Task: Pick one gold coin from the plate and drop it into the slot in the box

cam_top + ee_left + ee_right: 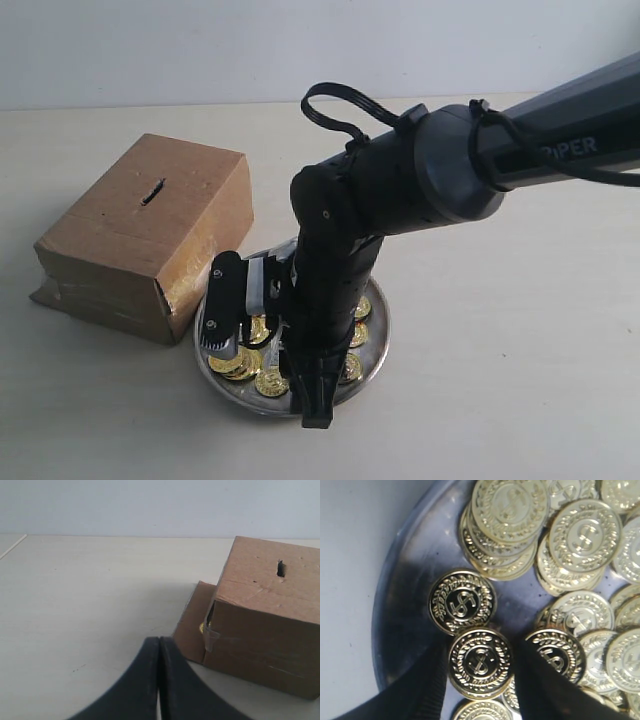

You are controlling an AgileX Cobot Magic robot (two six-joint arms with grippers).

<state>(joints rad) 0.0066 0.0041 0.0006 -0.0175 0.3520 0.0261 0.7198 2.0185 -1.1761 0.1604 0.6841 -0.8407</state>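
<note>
The silver plate (pixel 377 335) (pixel 405 615) lies by the front right corner of the brown box (pixel 150 240) and holds several gold coins (pixel 270 381). My right gripper (pixel 305 390) (pixel 480 656) reaches down into the plate. Its two black fingers (pixel 427 690) press on opposite edges of one gold coin (pixel 480 662), which lies flat on other coins. The dark slot (pixel 153 191) (pixel 280 568) is cut in the box top. My left gripper (pixel 159 647) is shut and empty, raised over the table beside the box (pixel 270 625); the exterior view does not show it.
The right arm (pixel 450 170) stretches in from the right and hides the plate's middle. A cardboard flap (pixel 192 625) sticks out at the foot of the box. Pale bare tabletop (pixel 75 605) lies around the box and plate.
</note>
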